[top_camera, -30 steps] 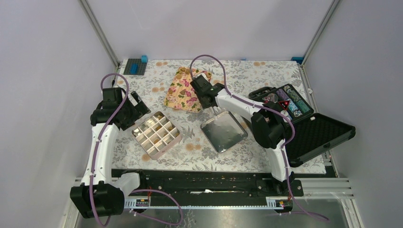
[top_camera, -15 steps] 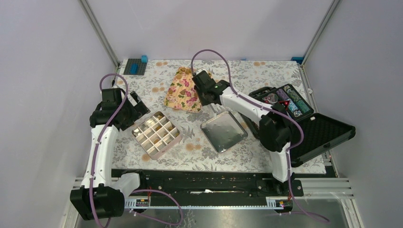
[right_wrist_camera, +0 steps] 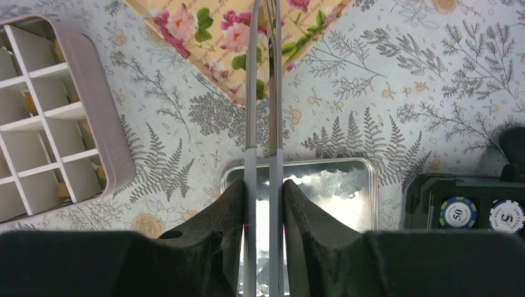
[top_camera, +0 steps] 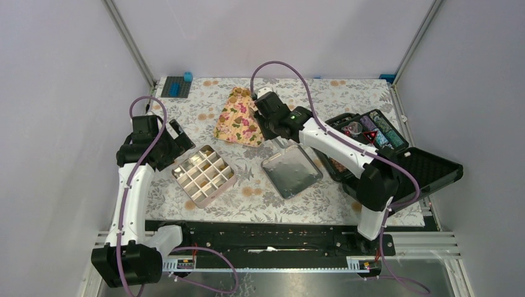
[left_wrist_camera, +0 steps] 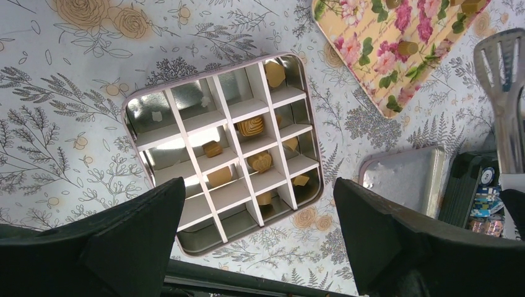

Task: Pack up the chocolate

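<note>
Several golden-brown chocolate pieces (left_wrist_camera: 254,125) lie in cells of the divided tin (top_camera: 204,176), also seen from the left wrist as the tin (left_wrist_camera: 133,108). More chocolate (left_wrist_camera: 407,47) sits on the yellow floral tray (top_camera: 238,117). My left gripper (left_wrist_camera: 259,185) hangs open by the tin's back left edge, seen from above as the left gripper (top_camera: 179,133). My right gripper (right_wrist_camera: 263,185) is shut on metal tongs (right_wrist_camera: 263,93), whose arms are pressed close together. The tongs reach over the tray (right_wrist_camera: 210,43); their tips leave the right wrist view. In the left wrist view the tongs (left_wrist_camera: 504,93) stand beside the tray's corner.
The tin's shiny lid (top_camera: 291,172) lies right of the tin, under my right gripper (top_camera: 272,127). An open black case (top_camera: 427,173) with striped chips (right_wrist_camera: 455,212) stands at the right. A blue and grey block (top_camera: 176,85) sits at the back left corner.
The right arm's elbow has swung right and its gripper has risen. The tongs' arms have been squeezed closer together. The left arm has not moved.
</note>
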### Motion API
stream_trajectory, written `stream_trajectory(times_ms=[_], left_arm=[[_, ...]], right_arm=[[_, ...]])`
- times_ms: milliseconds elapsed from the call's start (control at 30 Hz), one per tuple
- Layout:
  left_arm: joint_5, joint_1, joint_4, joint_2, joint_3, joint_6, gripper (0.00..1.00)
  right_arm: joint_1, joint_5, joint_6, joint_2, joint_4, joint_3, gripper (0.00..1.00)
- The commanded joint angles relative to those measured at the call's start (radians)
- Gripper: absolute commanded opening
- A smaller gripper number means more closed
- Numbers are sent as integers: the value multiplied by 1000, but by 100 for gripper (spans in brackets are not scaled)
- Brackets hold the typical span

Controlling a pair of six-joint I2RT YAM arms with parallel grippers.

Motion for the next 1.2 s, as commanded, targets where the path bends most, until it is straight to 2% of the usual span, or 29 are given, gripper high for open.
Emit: stream_trajectory(times_ms=[0, 133, 300, 933, 1167], left_arm=[[0, 6, 16, -27, 36, 4, 99], [-7, 6, 13, -32, 35, 5, 99], [-7, 6, 12, -23, 31, 2, 99], [-18, 6, 13, -13, 39, 9, 99], [-18, 6, 12, -16, 34, 14, 99]], right_arm=[[3, 41, 2, 24, -11, 7, 35], [9, 81, -1, 72, -25, 32, 44], [27, 109, -7, 109, -27, 53, 49], [37, 109, -22, 228, -25, 148, 50], [39, 104, -25, 256, -30, 171, 44]])
